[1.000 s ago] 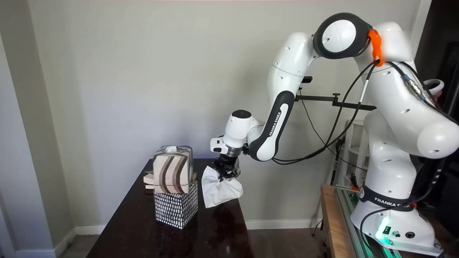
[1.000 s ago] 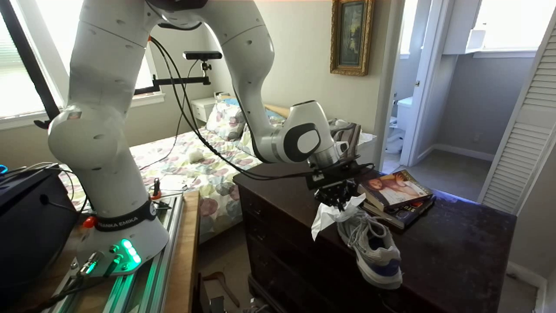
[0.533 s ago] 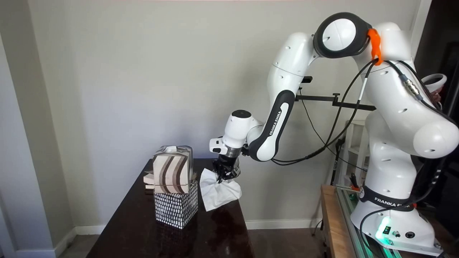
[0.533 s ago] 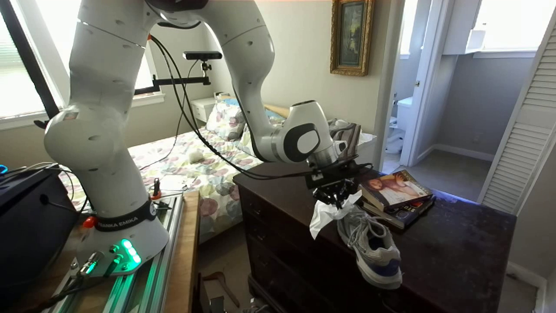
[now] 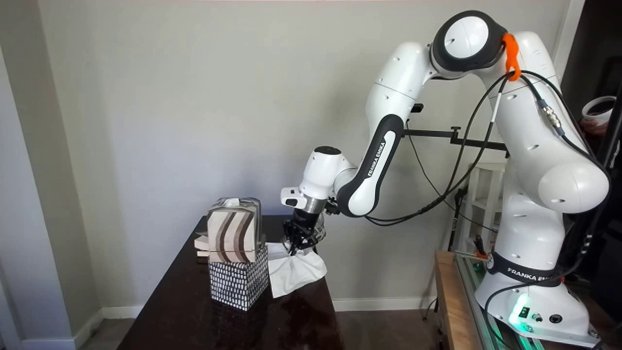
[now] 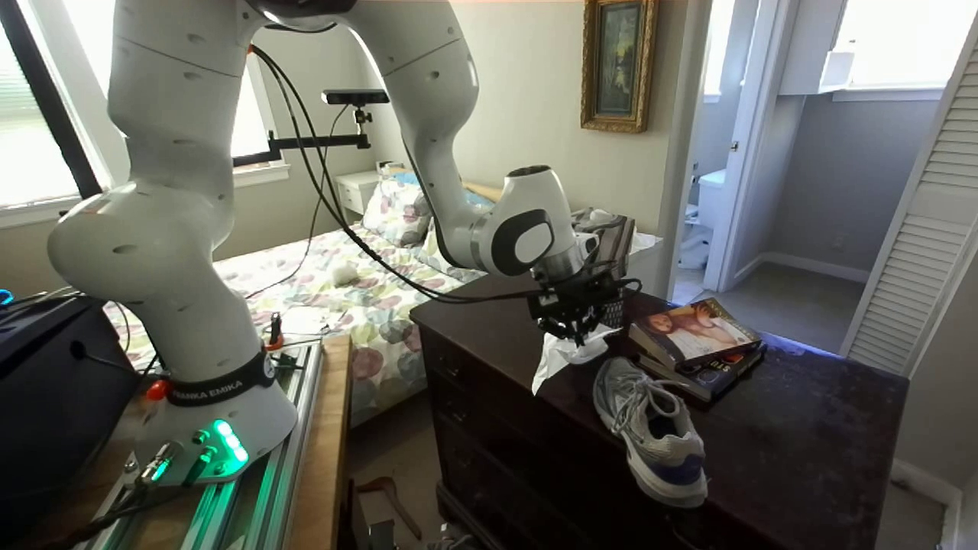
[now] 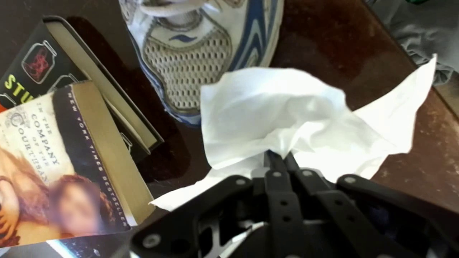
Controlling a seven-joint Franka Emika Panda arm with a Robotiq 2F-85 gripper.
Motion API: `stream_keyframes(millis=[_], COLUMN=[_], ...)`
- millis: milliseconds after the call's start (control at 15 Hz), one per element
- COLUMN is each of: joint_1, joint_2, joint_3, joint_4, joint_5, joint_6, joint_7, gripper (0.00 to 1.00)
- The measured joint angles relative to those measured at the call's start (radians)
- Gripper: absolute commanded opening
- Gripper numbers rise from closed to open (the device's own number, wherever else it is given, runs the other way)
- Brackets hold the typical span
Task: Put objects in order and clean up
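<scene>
A thin white sheet (image 7: 269, 111) is pinched at a fold between the tips of my gripper (image 7: 283, 158), which is shut on it. The rest of the sheet hangs crumpled and spread out over the dark dresser top; in an exterior view the sheet (image 5: 299, 274) reaches close to the patterned box, and whether they touch I cannot tell. Both exterior views show my gripper (image 6: 578, 341) pointing down, low above the dresser. From the wrist, one sheet edge overlaps the toe of a sneaker (image 7: 190, 64), though in an exterior view the sheet (image 6: 569, 355) appears apart from it.
Two stacked books (image 6: 699, 332) lie beside the sneaker on the dresser (image 6: 825, 428). A brown-and-cream striped item (image 5: 232, 236) rests on a black-and-white patterned box (image 5: 238, 284), close to the gripper. The dresser's edge runs along the robot's side.
My gripper has carried the white sheet away from the sneaker and a little toward the patterned box. The sheet lies lower and more spread in an exterior view. The grip is unchanged.
</scene>
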Motion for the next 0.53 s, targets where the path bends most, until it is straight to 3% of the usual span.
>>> stream_keyframes(millis=[67,333,533], joint_1=[-0.03,-0.14,-0.148], joint_2=[-0.002,-0.003,-0.018], joint_3=[0.044,0.204,0.212], joint_4=[-0.004,-0.008,-0.006], joint_5=[0.014,0.114,0.199], joint_6=[-0.016,-0.092,-0.129], joint_7=[-0.01,-0.051,-0.052], gripper=[0.27,0.54,0.74])
